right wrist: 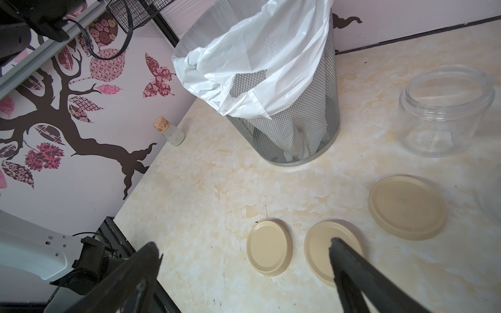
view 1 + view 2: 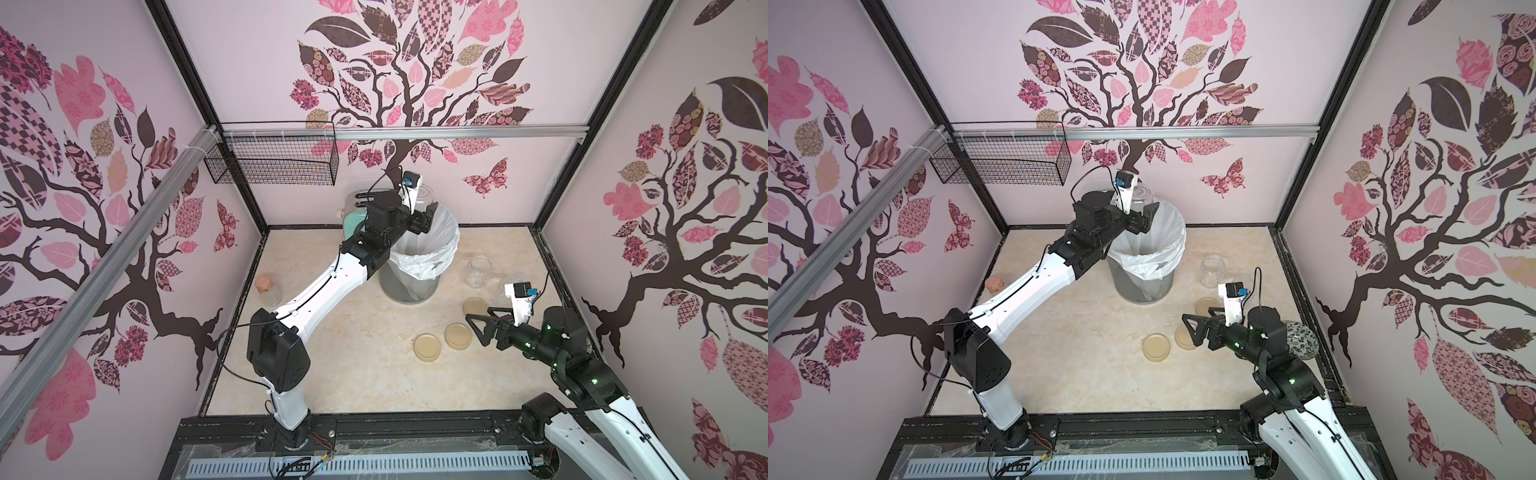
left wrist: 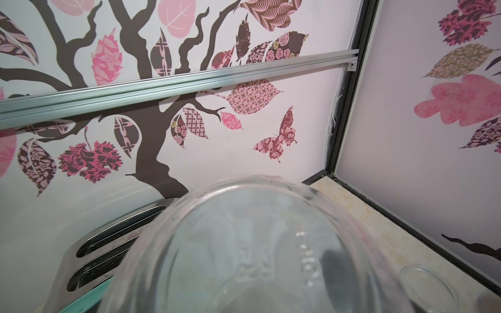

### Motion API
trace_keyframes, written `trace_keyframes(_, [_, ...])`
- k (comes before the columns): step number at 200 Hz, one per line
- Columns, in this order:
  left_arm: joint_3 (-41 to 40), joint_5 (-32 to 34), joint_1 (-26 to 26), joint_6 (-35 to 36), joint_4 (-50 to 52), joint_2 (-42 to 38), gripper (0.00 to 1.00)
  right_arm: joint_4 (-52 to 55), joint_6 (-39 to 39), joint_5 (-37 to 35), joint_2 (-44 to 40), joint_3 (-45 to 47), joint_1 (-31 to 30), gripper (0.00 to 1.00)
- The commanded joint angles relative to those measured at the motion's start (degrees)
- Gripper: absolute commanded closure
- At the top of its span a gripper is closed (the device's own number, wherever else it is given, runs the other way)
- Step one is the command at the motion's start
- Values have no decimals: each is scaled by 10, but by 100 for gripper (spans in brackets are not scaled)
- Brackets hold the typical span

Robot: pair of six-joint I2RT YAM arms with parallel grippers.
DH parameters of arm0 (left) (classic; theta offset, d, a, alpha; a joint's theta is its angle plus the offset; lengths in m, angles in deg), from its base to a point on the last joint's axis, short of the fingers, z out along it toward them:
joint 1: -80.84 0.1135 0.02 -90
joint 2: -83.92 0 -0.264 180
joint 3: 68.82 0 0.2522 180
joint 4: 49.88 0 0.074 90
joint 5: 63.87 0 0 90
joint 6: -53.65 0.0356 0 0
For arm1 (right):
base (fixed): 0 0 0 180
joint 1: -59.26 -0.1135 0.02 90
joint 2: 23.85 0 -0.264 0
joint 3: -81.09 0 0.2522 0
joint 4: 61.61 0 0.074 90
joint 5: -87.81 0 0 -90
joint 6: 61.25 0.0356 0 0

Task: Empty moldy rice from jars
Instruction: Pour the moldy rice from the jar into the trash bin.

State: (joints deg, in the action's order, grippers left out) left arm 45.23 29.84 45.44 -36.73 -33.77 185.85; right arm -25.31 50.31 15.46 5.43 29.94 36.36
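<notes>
- Top views: L arm reaches fwd to the bin (image 2: 409, 286). The L gripper (image 2: 424, 217) is clamped on a jar (image 2: 420, 194) over the bin's far rim, seen in both top views. R arm is bent low by the right wall. The R gripper (image 2: 478, 313) is spread wide and empty, high up near three lids (image 2: 427, 347) lying flat on the table (image 2: 353, 374). 2nd jar (image 2: 478, 270) stands upright, lidless, beside the bin. Bottle (image 2: 268, 289) sits near the left wall; toaster (image 2: 353, 218) is behind the L arm.
- Left wrist: jar (image 3: 244, 244) fills the lower frame, base toward cam, glass see-through. Toaster (image 3: 108, 244) is just beside it.
- Right wrist: R gripper (image 1: 242, 246) is wide apart w/ nothing between. One fingertip (image 1: 341, 252) overlaps the middle lid. Bin (image 1: 298, 130) and 2nd jar (image 1: 444, 111) lie beyond.
</notes>
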Motion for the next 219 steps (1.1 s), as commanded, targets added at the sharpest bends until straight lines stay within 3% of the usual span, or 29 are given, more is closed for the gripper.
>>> trace_keyframes(1, [-2, -16, 36, -50, -41, -30, 29, 5, 2, 2, -1, -7, 1, 1])
trace_keyframes(24, [-9, -4, 6, 8, -37, -41, 28, 12, -7, -4, -2, -9, 1, 1])
trace_keyframes(52, [-4, -9, 22, -23, -32, -39, 29, -2, 5, 8, 2, -5, 2, 0])
trace_keyframes(77, [-8, 19, -25, 80, -30, -40, 26, -2, 5, 1, 0, -2, 1, 1])
trace_keyframes(89, [2, 32, -9, 44, -26, -32, 26, -2, 5, 4, 1, -3, 1, 0])
trace_keyframes(106, [3, -14, 22, -21, -34, -30, 30, 5, 4, 8, 0, -9, 1, 0])
trace_keyframes(130, [13, 37, -27, 109, -14, -25, 26, 6, 1, -3, -8, -6, 1, 0])
trace_keyframes(141, [16, 40, -18, 87, -13, -24, 26, 7, 1, -1, -7, -7, 1, 1])
trace_keyframes(168, [18, 5, 30, -56, -10, -25, 29, 7, 3, 4, -7, -5, 1, 1])
trace_keyframes(219, [-16, 48, -16, -47, -1, -65, 30, -4, 6, 3, -7, 4, 2, 1])
